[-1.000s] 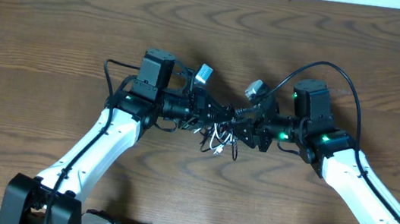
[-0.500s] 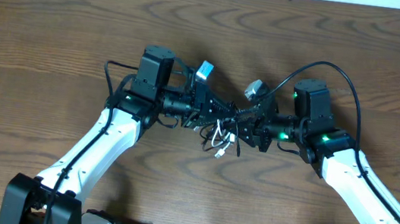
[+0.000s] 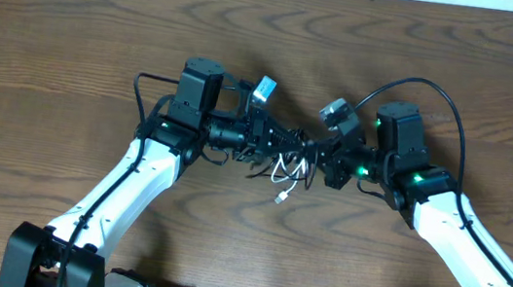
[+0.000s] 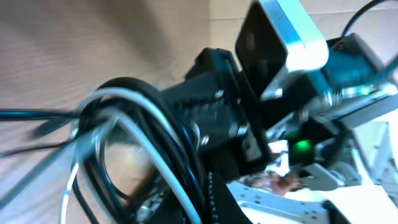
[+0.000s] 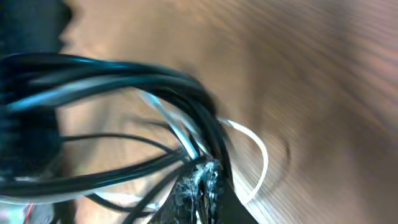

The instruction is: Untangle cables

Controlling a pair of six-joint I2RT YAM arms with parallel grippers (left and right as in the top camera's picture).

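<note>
**A:** Well, overhead first. Where are the cables (image 3: 289, 159)?

**B:** Near the middle of the desk (image 3: 74, 33), bunched between the two claws. The left claw (image 3: 274, 146) reaches in from 9 o'clock and the right claw (image 3: 314, 156) from 3 o'clock. Both tips meet the bundle.

**A:** Can you tell the cords apart?

**B:** Partly. The white cord (image 3: 281, 171) loops out at 6 o'clock from the knot, and its small plug end (image 3: 280, 197) sits lowest against the wood. Strands of the black cord (image 3: 255, 172) stick out toward 7 o'clock. At the centre they are too tangled to follow.

**A:** And the jaws?

**B:** Both are narrow, pinched onto the bundle.

**A:** Now the left wrist view.

**B:** It is blurred. Black and white strands arc from 9 o'clock down to 6 o'clock, close to the lens. The right arm's dark claw body fills the centre, with its wrist camera (image 4: 280, 43) at 1 o'clock and a green light (image 4: 303, 147) at 4 o'clock. The left claw's own fingers barely show at the bottom edge, so this view does not show how far apart they stand.

**A:** Right wrist?

**B:** Blurred as well. The cords sweep in from 9 o'clock and converge at 6 o'clock, where the claw tip grips them. A white loop bulges toward 3 o'clock over the wood.
</note>
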